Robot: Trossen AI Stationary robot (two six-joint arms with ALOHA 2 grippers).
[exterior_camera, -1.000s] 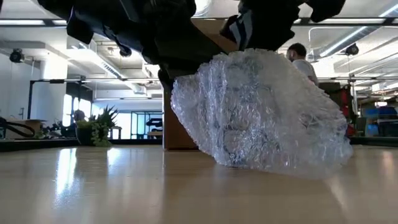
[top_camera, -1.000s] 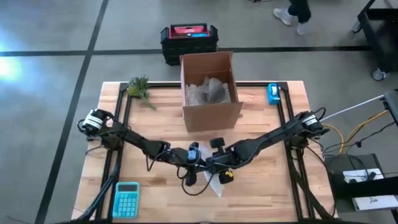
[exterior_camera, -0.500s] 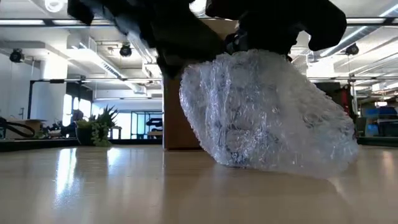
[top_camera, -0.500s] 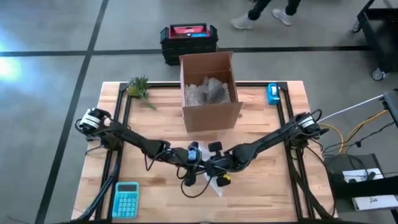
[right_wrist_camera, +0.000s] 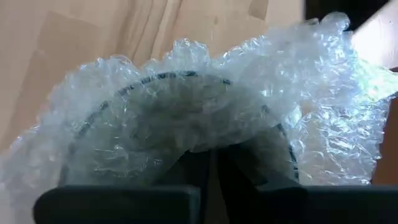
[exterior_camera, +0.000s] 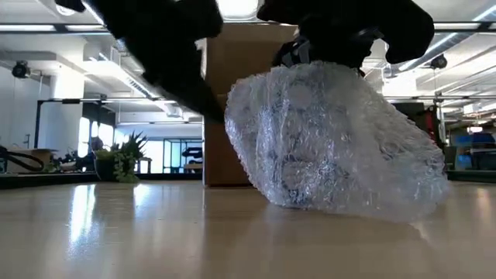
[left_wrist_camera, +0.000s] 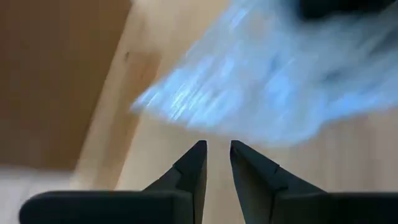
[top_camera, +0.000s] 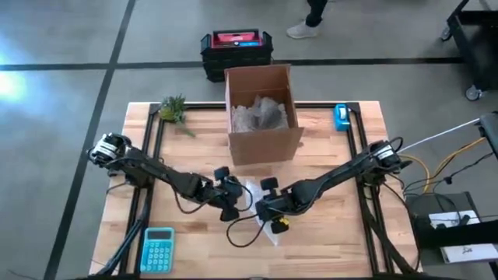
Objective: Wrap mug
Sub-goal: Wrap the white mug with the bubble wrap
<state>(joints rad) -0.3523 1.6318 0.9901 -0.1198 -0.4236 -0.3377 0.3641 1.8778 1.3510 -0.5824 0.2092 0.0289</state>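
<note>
1. Left gripper (top_camera: 233, 197) now drawn back from the bundle toward its own side, jaws nearly together and empty, a thin gap showing between them in the left wrist view, with the wrap's edge lying just beyond the tips.
2. Half a second ago sat close against the right gripper over the bundle; now clearly apart from it, with bubble wrap (top_camera: 260, 204) exposed between the two.
3. Right gripper (top_camera: 267, 210) in much the same place as before, over the bundle, jaws pressed together on a fold of wrap above the mug's rim, as seen from the right wrist.
4. Mug (right_wrist_camera: 180, 121) visible only as a dark rounded shape through the plastic, fully covered, resting on the wooden surface (top_camera: 334, 241) just in front of the cardboard box (top_camera: 263, 113), near the middle.
5. Bundle in the low view barely shifted from the earlier picture; left arm's dark bulk now off to the side rather than over it.
6. Likely meaning: left side's fold released, wrap held closed by the right alone, so wrapping looks close to done but loose edges may spring open.
</note>
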